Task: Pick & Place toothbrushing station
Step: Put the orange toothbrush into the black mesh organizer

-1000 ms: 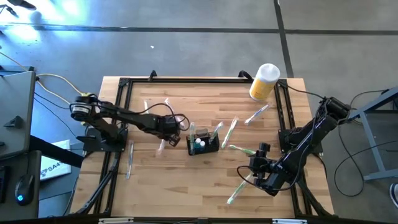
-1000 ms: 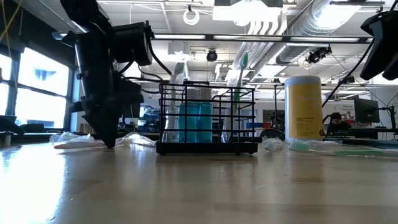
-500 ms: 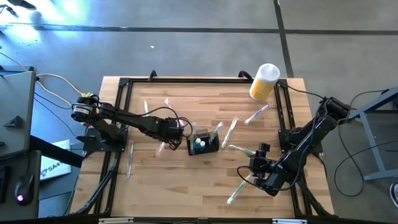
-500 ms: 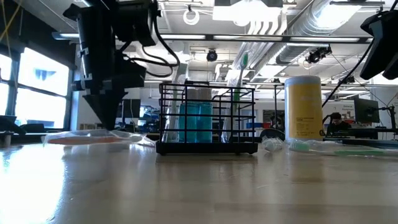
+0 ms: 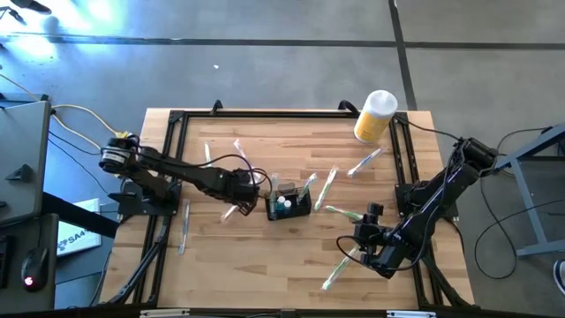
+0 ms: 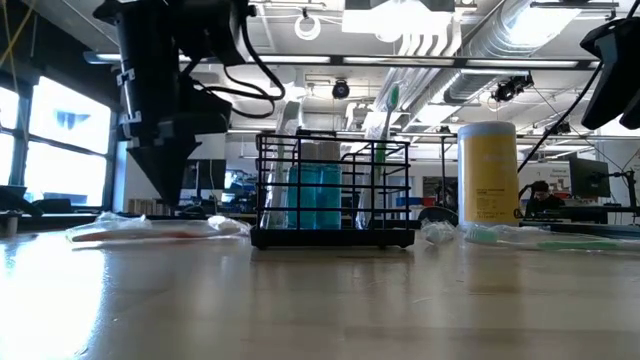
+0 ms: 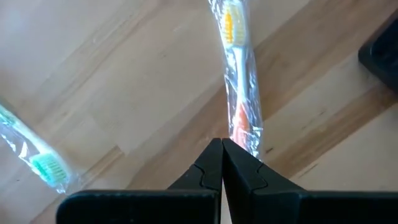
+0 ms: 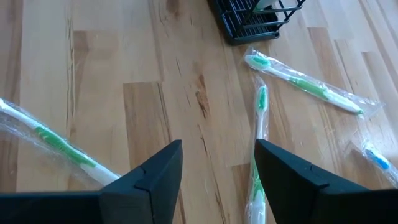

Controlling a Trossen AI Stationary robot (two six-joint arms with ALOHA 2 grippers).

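Beside the caddy (image 5: pixel 289 206), left claw (image 5: pixel 255 185) shut.

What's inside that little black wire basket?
The basket holds two blue tubes and upright toothbrushes. Their lower ends are hard to make out behind the wires.

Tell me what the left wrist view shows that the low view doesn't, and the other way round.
Only the left wrist view shows the orange toothbrush's yellow bristles. Only the low view shows the yellow cylinder with its white lid, and the teal bottles standing inside the black caddy. Both show the left gripper, jaws shut and empty, above the wrapped orange toothbrush beside the caddy.
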